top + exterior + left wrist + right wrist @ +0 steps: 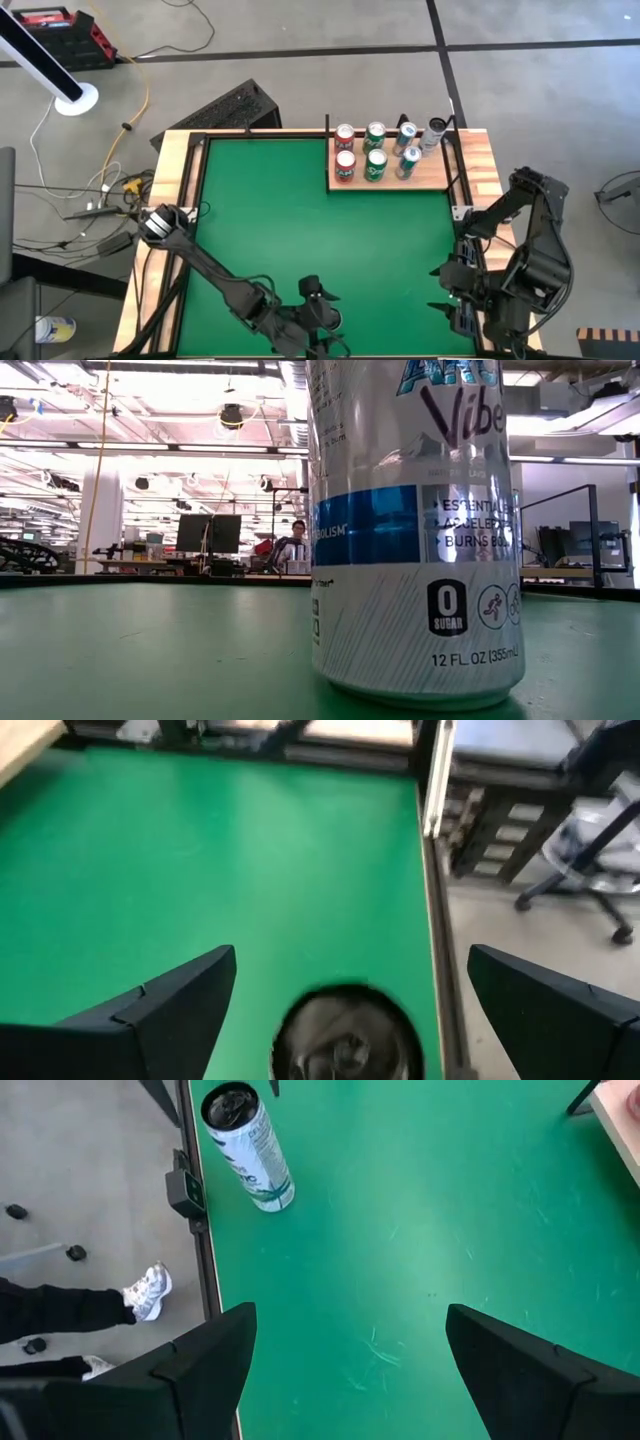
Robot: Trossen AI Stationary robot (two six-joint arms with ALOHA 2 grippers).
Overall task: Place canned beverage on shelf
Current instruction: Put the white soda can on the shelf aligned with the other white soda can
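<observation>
The canned beverage (pixel 248 1148), a tall silver can with blue lettering, stands upright on the green tabletop (pixel 290 230) at its near edge, right in front of the low camera, so that it fills that view (pixel 415 530). The left hand (pixel 345 1010) hovers above it with its fingers spread wide on either side of the can's dark top (pixel 348 1035), not touching it, apparently lined up for a grasp from above. The right hand (pixel 345 1370) waits over bare green near the right side of the tabletop, fingers likewise spread and holding nothing, seemingly kept clear of the left arm's work. The shelf (pixel 388 170), a pale-wood panel, lies flat at the far right corner, well apart from the can. It already carries seven cans: two red (pixel 344 152), two green (pixel 375 150), two pale blue (pixel 407 148) in rows, and one darker can (pixel 436 130) at the far corner. Free room shows along the shelf's right side, a likely spot for the next can. A person's shoes show on the floor beside the tabletop in the right wrist view
</observation>
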